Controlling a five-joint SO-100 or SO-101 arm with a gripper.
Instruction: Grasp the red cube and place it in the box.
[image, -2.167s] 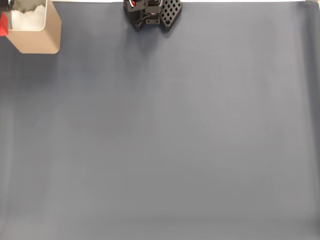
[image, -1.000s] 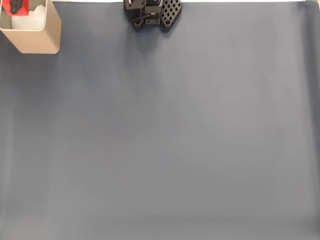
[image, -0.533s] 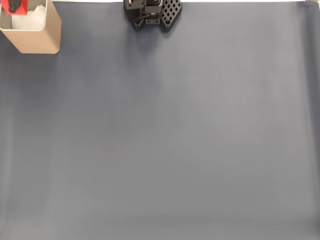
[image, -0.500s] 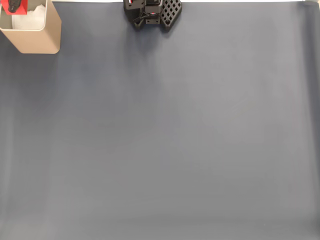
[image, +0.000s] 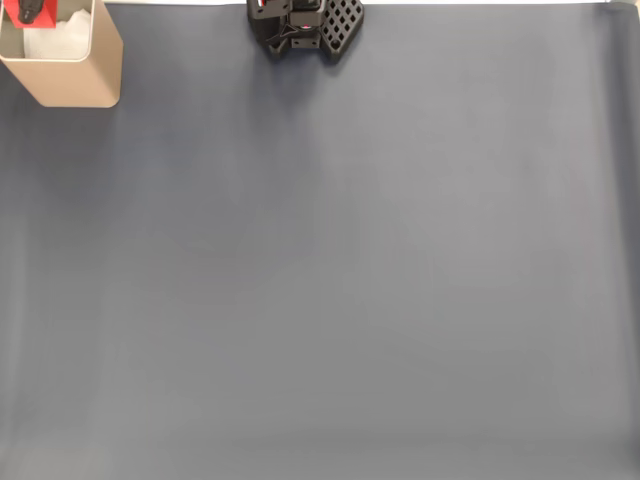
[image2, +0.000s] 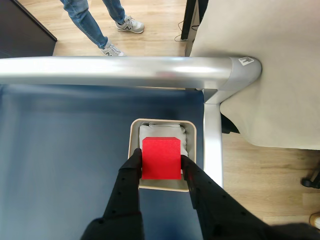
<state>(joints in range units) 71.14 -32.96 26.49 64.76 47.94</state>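
In the wrist view the red cube (image2: 161, 158) sits between my gripper's (image2: 161, 164) two black fingers, which are shut on its sides. It hangs above the opening of the beige box (image2: 134, 131), whose pale inside shows behind it. In the fixed view the box (image: 85, 78) stands at the top left corner of the mat. A bit of the red cube (image: 36, 17) and a dark fingertip (image: 29, 10) show over its opening at the frame's edge.
The arm's black base (image: 305, 25) stands at the top middle of the dark grey mat (image: 350, 270). In the wrist view a metal table rail (image2: 120, 70) runs behind the box, and a person's legs (image2: 100, 25) stand on the wooden floor beyond.
The cube has come from the box's left edge to over its opening since the earliest frame. Over the last second nothing has visibly moved.
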